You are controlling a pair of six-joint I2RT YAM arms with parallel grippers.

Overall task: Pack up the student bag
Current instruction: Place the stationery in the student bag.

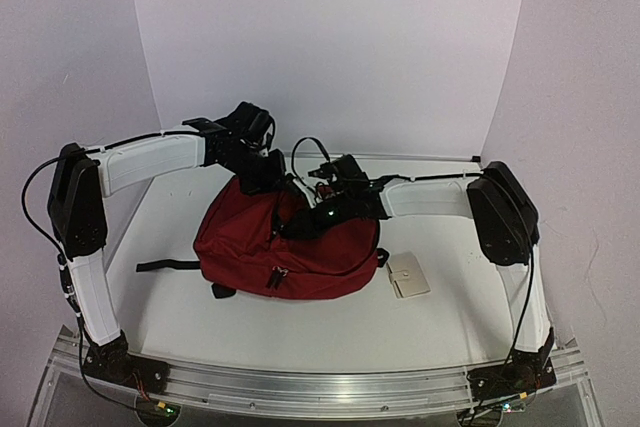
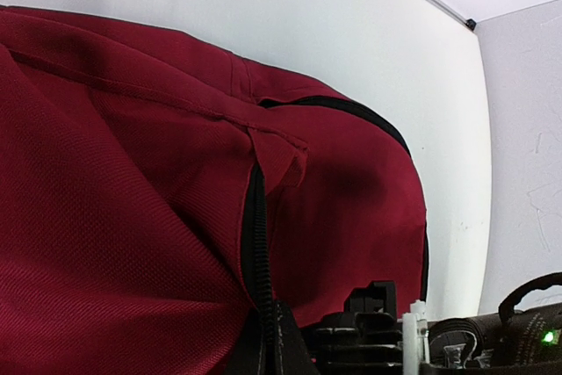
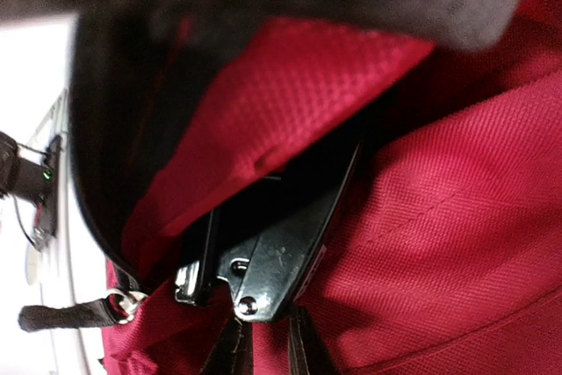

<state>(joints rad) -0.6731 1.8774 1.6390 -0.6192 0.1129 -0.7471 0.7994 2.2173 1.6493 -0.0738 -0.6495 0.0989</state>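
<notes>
The dark red student bag [image 1: 300, 257] lies in the middle of the table. My left gripper [image 1: 268, 175] is at its back top edge; in the left wrist view its fingertips [image 2: 283, 344] are pinched on the black zipper edge [image 2: 256, 252] of the bag [image 2: 132, 217]. My right gripper [image 1: 305, 219] is over the bag's top opening. In the right wrist view it [image 3: 263, 349] is partly open by the end of a black stapler with metal parts [image 3: 281, 261], which reaches into the dark opening between folds of the bag [image 3: 457, 217].
A small flat beige object [image 1: 408, 275] lies on the table right of the bag. A black strap [image 1: 165, 266] trails out to the bag's left. White walls enclose the back and sides. A metal zipper pull [image 3: 123, 303] hangs by the opening.
</notes>
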